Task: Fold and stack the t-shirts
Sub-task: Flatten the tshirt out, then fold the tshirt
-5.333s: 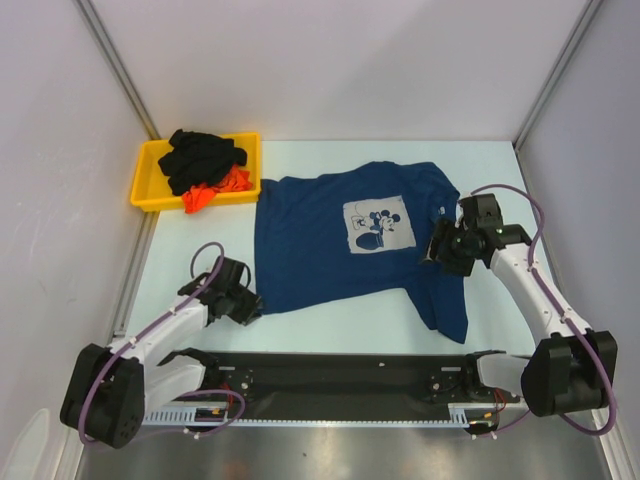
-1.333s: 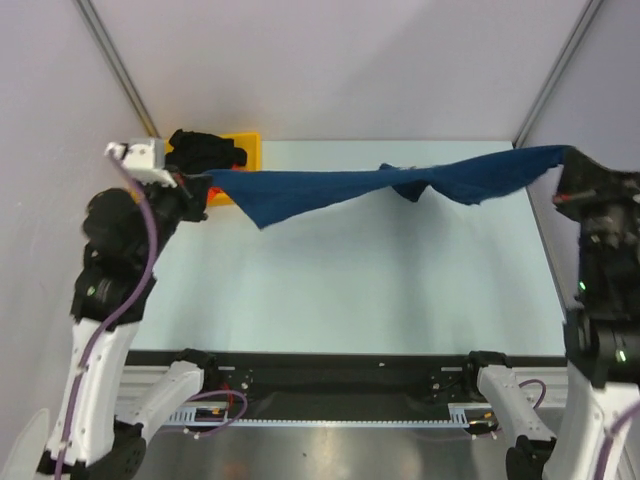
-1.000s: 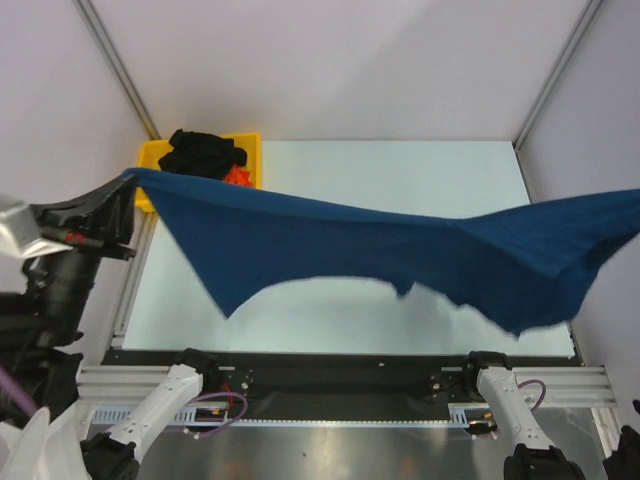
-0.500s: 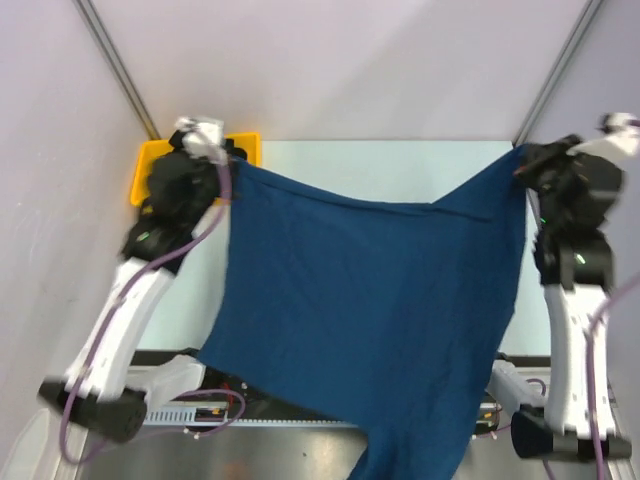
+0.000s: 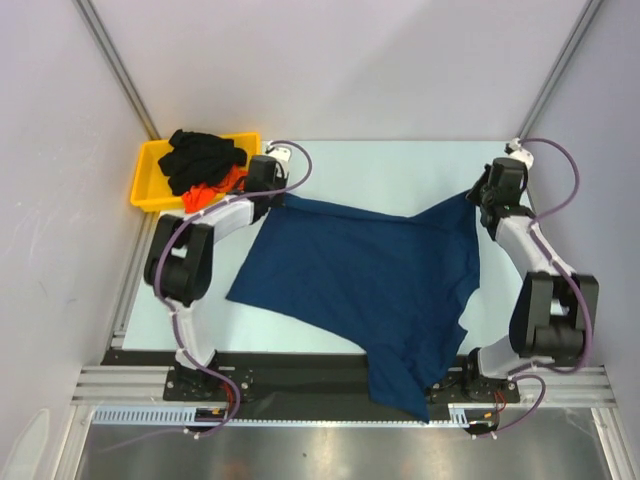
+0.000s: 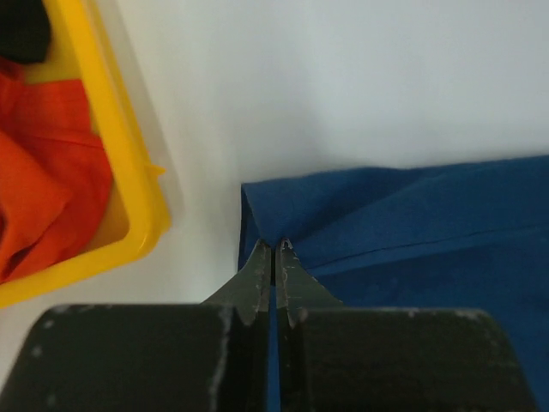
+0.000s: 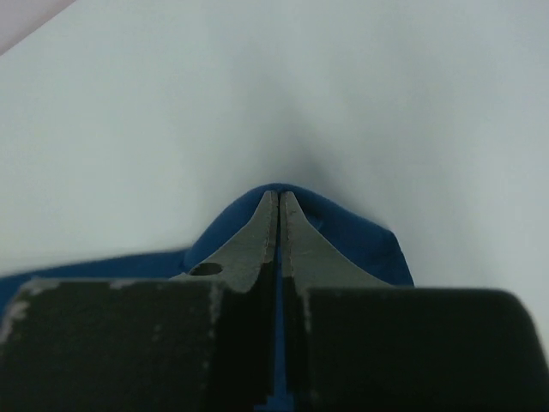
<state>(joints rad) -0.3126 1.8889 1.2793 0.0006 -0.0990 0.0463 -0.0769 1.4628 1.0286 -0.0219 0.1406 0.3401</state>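
The navy blue t-shirt (image 5: 365,275) is spread over the table, plain side up, its print hidden; its near end hangs over the front rail. My left gripper (image 5: 283,194) is shut on the shirt's far left corner (image 6: 257,202), beside the yellow tray. My right gripper (image 5: 478,193) is shut on the far right corner (image 7: 343,227). In both wrist views a strip of blue cloth (image 6: 274,343) shows between the closed fingers (image 7: 257,236). A black t-shirt (image 5: 203,157) and an orange-red t-shirt (image 5: 215,190) lie crumpled in the tray.
The yellow plastic tray (image 5: 146,180) stands at the table's far left corner, its rim (image 6: 141,172) close to my left gripper. Grey walls enclose the table at the back and both sides. The black front rail (image 5: 290,375) runs along the near edge.
Both arms have swung the navy shirt up off the table, flipped it, and brought it partly down with the print underneath. The grippers now hold the far corners up off the table.
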